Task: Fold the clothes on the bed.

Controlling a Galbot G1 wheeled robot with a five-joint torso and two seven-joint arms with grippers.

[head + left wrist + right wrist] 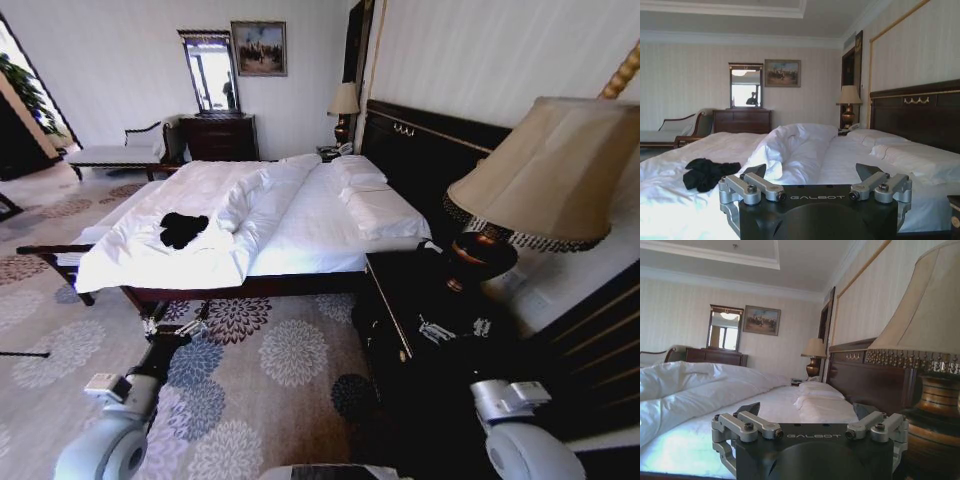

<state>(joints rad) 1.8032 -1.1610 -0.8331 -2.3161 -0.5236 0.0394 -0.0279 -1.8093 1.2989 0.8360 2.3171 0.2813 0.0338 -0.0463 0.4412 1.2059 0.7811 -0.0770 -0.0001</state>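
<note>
One crumpled black T-shirt of soft fabric (182, 229) lies in a loose heap on the near left part of the large white-sheeted bed (310, 225), beside a rumpled white duvet (250, 205). Both metal pincers, left (812, 172) and right (807, 410), hang wide open, empty, near the bed's side.

Tan fringed-shade bronze table lamp (540, 190) at three o'clock, dark wooden dresser (218, 137) with mirror (211, 72) at twelve, floral patterned carpet (270, 370) at six
</note>
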